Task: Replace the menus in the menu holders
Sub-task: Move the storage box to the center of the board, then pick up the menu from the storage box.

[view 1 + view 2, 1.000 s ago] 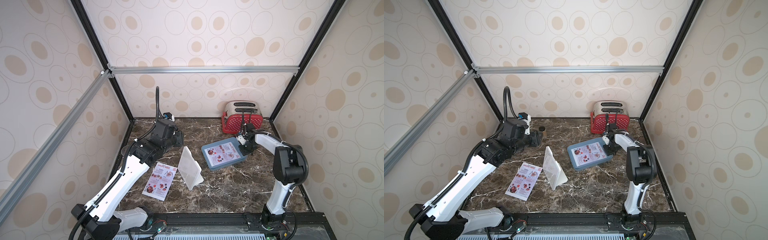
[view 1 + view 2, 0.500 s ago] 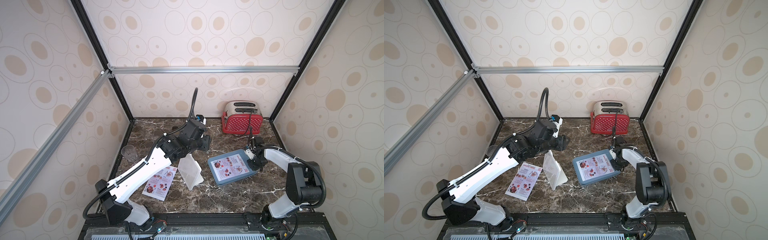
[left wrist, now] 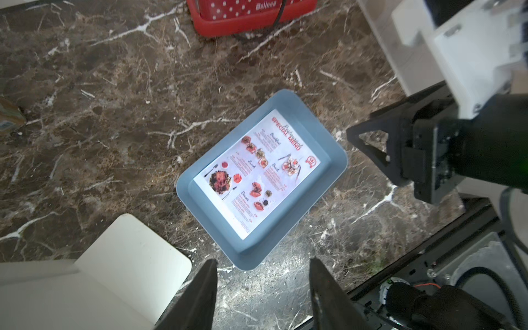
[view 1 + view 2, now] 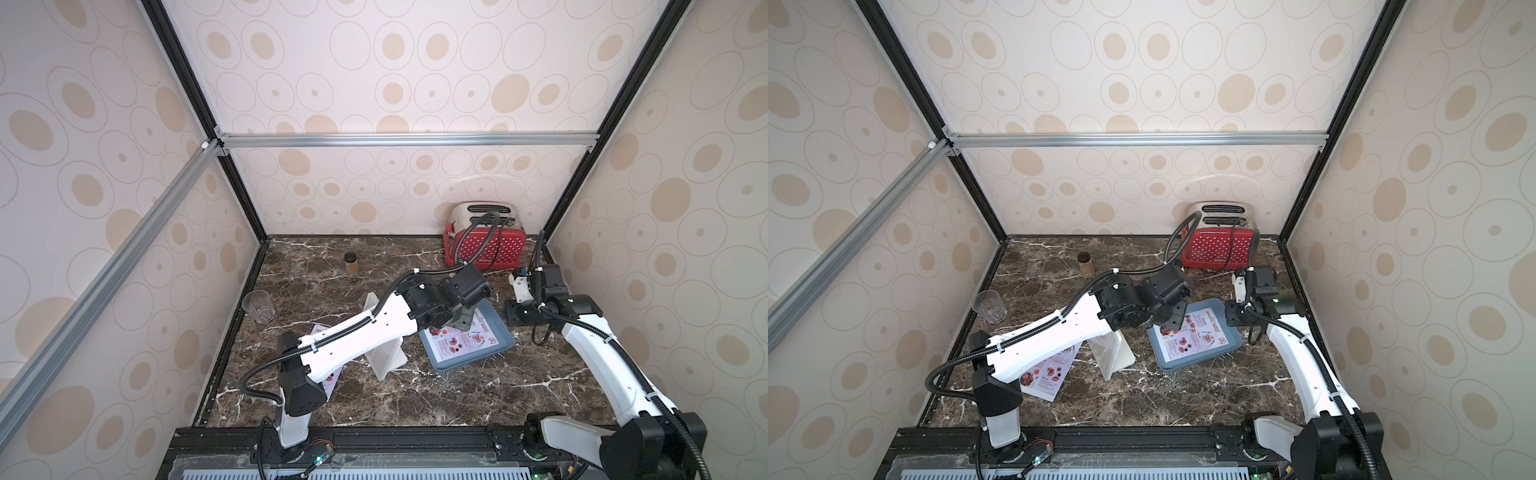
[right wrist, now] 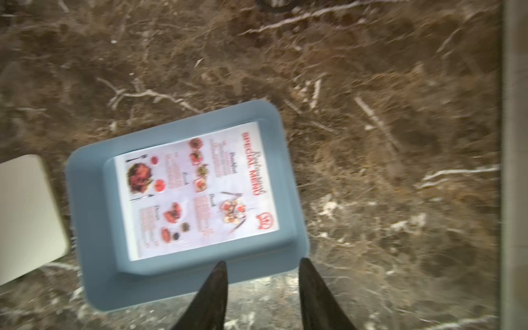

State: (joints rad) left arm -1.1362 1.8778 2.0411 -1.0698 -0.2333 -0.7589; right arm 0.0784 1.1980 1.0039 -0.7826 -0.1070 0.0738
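at three o'clock of the empty-looking menu holder (image 4: 388, 358), one menu (image 3: 257, 171) headed "special menu" lies in the blue tray (image 3: 334, 163); the other menu (image 4: 1046, 374) lies flat on the tabletop (image 4: 415, 409) at nine o'clock. we judge insertion not begun. our left fingers (image 3: 200, 294) and right fingers (image 5: 212, 297) stand parted, empty.

The menu (image 3: 257, 174) in the grey-blue tray (image 3: 328, 137) is headed "SPECIAL MENU" in red, with script titles "Breakfast", "Lunch" and "Dinner". The far-right red toaster (image 3: 228, 17) bears a white word beginning "Bel"; the rest is unclear.

Red toaster (image 4: 486, 245) at back, small jar (image 4: 351, 266), clear cup (image 4: 258, 306), grey-blue tray (image 4: 465, 362)
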